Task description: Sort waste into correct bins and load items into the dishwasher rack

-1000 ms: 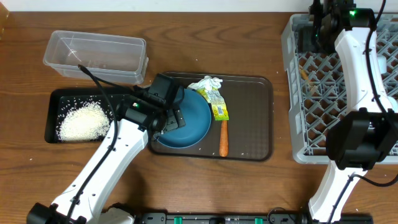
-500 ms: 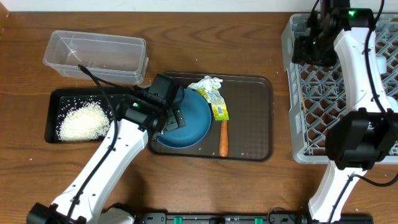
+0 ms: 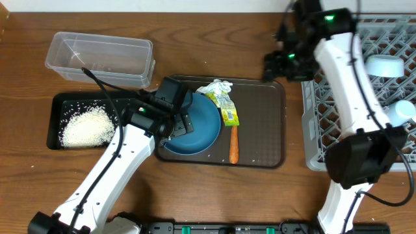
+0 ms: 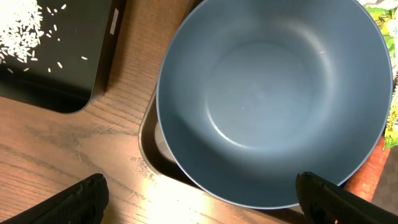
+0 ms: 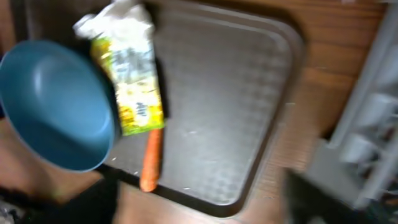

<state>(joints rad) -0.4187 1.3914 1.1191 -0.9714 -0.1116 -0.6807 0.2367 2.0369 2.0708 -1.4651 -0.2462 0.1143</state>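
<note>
Waste, overhead: one rice heap (image 3: pixel 84 127) in the black tray (image 3: pixel 52 130) by the left edge. One tissue (image 3: pixel 214 86), one wrapper (image 3: pixel 227 110) and one carrot (image 3: pixel 233 144) lie beside one blue dish (image 3: pixel 201 123) on the brown tray (image 3: pixel 260 130), mid-counter. One clear tub (image 3: pixel 97 58) sits in the far-left corner. The rack (image 3: pixel 312 130) at the right edge holds one bowl (image 3: pixel 385 65) and one cup (image 3: pixel 404 112). The left claw (image 3: pixel 177 123) is at the dish; the right claw (image 3: pixel 286 62) is over the brown tray's far corner.

Left wrist: the left claw is spread wide astride the dish rim, gripping nothing.

Right wrist: blurred; the fingers are apart and empty.
</note>
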